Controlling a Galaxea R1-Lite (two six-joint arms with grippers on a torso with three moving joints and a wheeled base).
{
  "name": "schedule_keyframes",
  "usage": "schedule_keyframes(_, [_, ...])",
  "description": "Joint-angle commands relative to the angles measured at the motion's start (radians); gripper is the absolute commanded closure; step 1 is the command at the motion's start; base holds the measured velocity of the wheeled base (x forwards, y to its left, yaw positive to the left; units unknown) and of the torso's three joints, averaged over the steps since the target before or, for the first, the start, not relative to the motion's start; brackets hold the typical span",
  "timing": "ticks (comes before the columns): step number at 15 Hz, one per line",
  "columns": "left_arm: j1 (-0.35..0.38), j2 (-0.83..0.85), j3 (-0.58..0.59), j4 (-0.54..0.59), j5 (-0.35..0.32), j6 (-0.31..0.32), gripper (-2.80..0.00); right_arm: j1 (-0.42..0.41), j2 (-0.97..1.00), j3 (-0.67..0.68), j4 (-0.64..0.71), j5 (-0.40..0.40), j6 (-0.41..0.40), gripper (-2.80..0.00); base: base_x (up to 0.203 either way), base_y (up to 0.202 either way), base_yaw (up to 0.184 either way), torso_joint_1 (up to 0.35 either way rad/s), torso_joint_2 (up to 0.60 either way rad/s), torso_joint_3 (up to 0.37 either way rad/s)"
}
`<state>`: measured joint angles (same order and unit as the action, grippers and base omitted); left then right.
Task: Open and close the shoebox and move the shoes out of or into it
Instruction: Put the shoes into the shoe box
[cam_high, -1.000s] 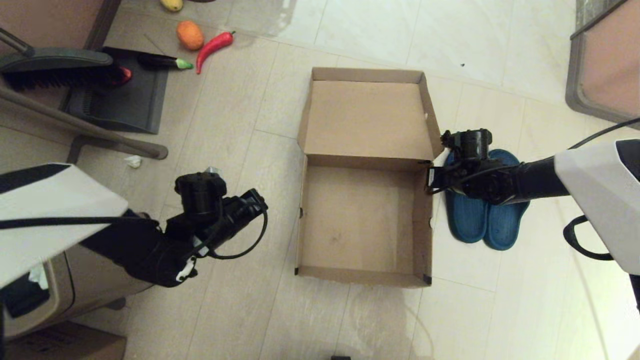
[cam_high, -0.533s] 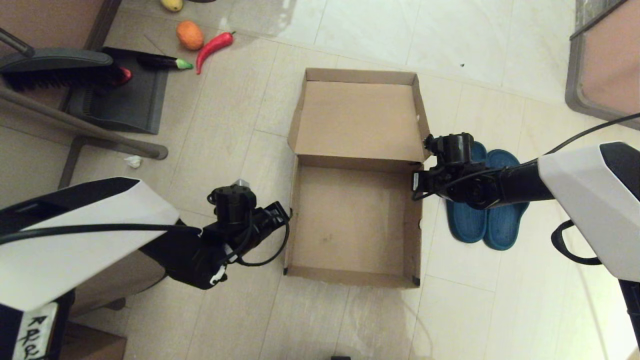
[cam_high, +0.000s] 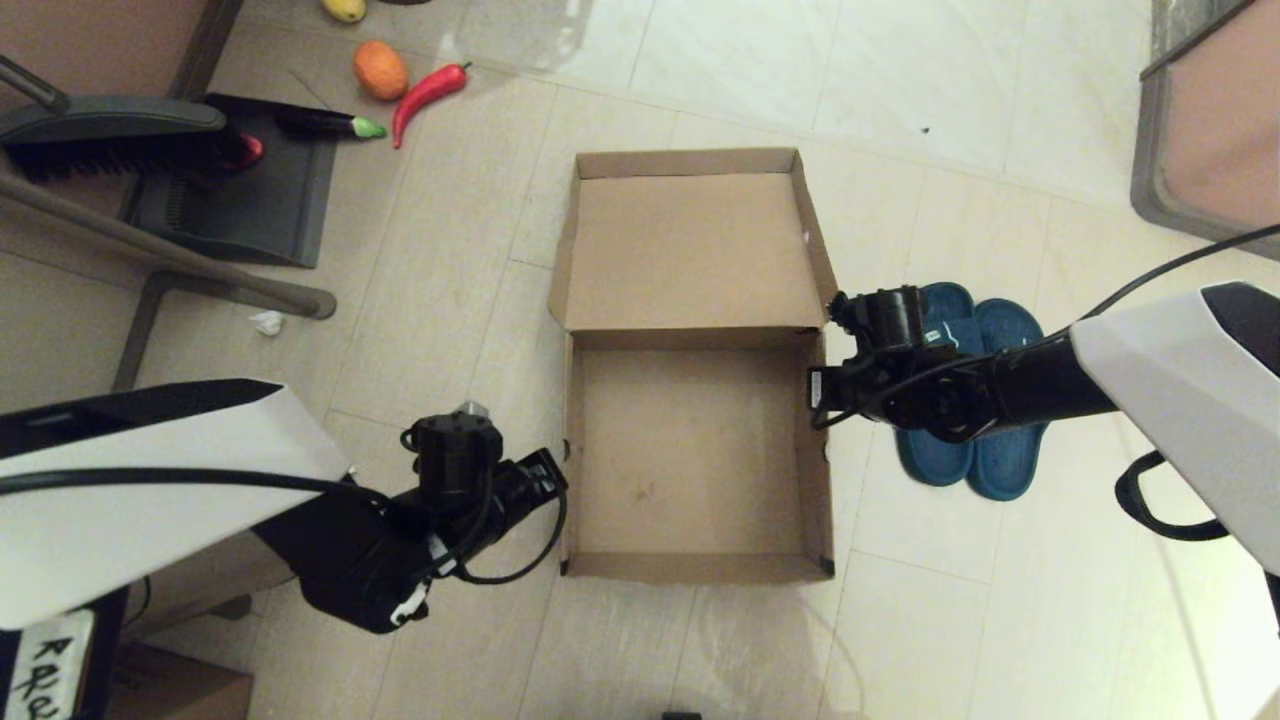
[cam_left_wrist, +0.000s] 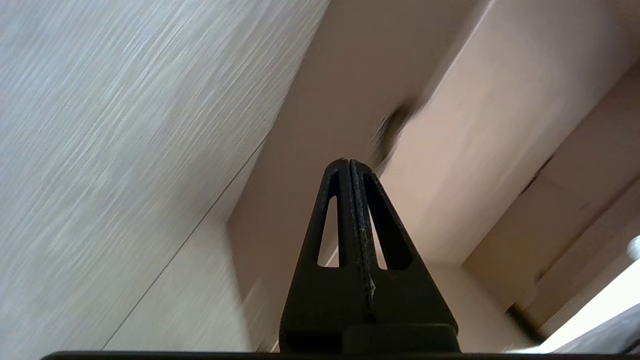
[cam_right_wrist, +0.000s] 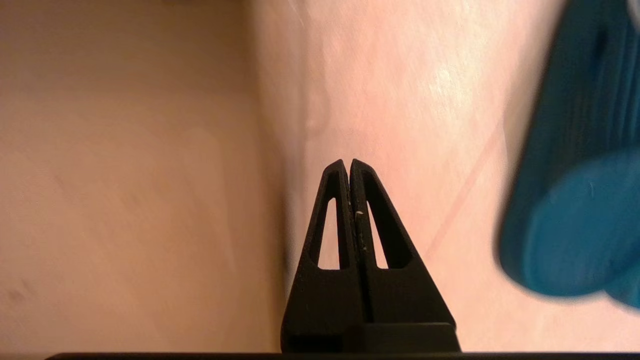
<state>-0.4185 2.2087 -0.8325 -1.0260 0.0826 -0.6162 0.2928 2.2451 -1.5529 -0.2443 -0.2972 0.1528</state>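
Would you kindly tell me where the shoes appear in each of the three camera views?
Head view: the shoes lie side by side on the floor beside the shoebox, partly under the right arm.
Left wrist view: not in it.
Right wrist view: a blue shoe fills one edge, beyond the shut right gripper.
Shared landmark: the shoebox's brown cardboard wall, seen in all three views.

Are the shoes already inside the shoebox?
No. The shoes lie on the floor beside the open shoebox, on its right in the head view, and the box's tray holds nothing.
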Motion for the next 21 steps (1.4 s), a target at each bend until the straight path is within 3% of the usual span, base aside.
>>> schedule_keyframes(1, [-0.006, -0.014, 0.096, -0.067, 0.017, -0.004, 0.0, -0.007, -0.049, 0.053, -0.005, -0.003, 0.006, 0.0, 0.0, 0.0, 0.0, 0.0, 0.0, 0.0])
schedule_keyframes(6, [-0.005, -0.104, 0.239, -0.14, 0.044, -0.006, 0.0, -0.056, -0.214, 0.211, -0.006, -0.002, 0.016, 0.0, 0.0, 0.0, 0.0, 0.0, 0.0, 0.0])
schedule_keyframes(9, [-0.005, -0.195, 0.288, -0.14, 0.048, -0.006, 0.0, -0.139, -0.302, 0.346, -0.007, 0.002, 0.012, 0.0, 0.0, 0.0, 0.0, 0.0, 0.0, 0.0])
schedule_keyframes(10, [-0.005, -0.225, 0.291, -0.138, 0.049, -0.004, 0.0, -0.173, -0.314, 0.368, -0.007, 0.007, 0.011, -2.8, 0.0, 0.0, 0.0, 0.0, 0.0, 0.0])
schedule_keyframes(14, [0.014, -0.29, 0.298, -0.132, 0.052, 0.024, 0.0, -0.289, -0.314, 0.386, -0.008, 0.063, 0.012, -2.8, 0.0, 0.0, 0.0, 0.0, 0.0, 0.0])
schedule_keyframes(17, [0.099, -0.303, 0.341, -0.14, 0.051, 0.091, 0.0, -0.348, -0.27, 0.376, -0.048, 0.075, 0.006, -2.8, 0.0, 0.0, 0.0, 0.0, 0.0, 0.0])
schedule_keyframes(21, [0.171, -0.335, 0.36, -0.14, 0.042, 0.096, 0.0, -0.387, -0.164, 0.372, -0.151, 0.118, -0.019, -2.8, 0.0, 0.0, 0.0, 0.0, 0.0, 0.0])
